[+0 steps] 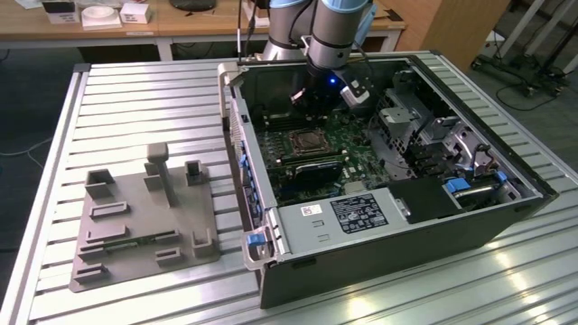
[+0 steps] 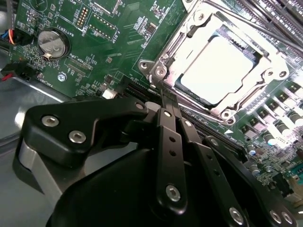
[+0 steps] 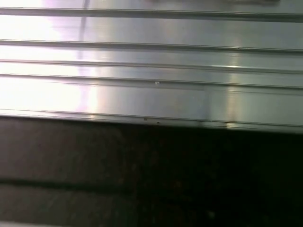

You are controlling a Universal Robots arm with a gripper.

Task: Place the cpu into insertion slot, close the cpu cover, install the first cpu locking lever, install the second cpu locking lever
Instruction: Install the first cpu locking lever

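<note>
The cpu point(image 2: 218, 71) lies flat in the insertion slot point(image 2: 189, 92) on the green board, its bright silver top showing through the window of the cpu cover point(image 2: 166, 57), which lies down over it. A thin metal lever point(image 2: 258, 29) runs along one side of the socket. My gripper point(image 2: 165, 100) is shut, its black fingers point(image 2: 171, 142) pressed together with nothing visible between them, their tip just off a corner of the socket. In the exterior view my gripper point(image 1: 318, 103) hangs inside the open computer case, above and behind the socket point(image 1: 307, 142).
The computer case point(image 1: 271, 264) lies open on a slatted aluminium table point(image 1: 135, 101). A grey fixture plate point(image 1: 145, 217) sits at the exterior view's left. A coin battery point(image 2: 53, 42) and memory slots point(image 2: 279, 14) flank the socket. The first wrist view shows table slats point(image 3: 151, 56).
</note>
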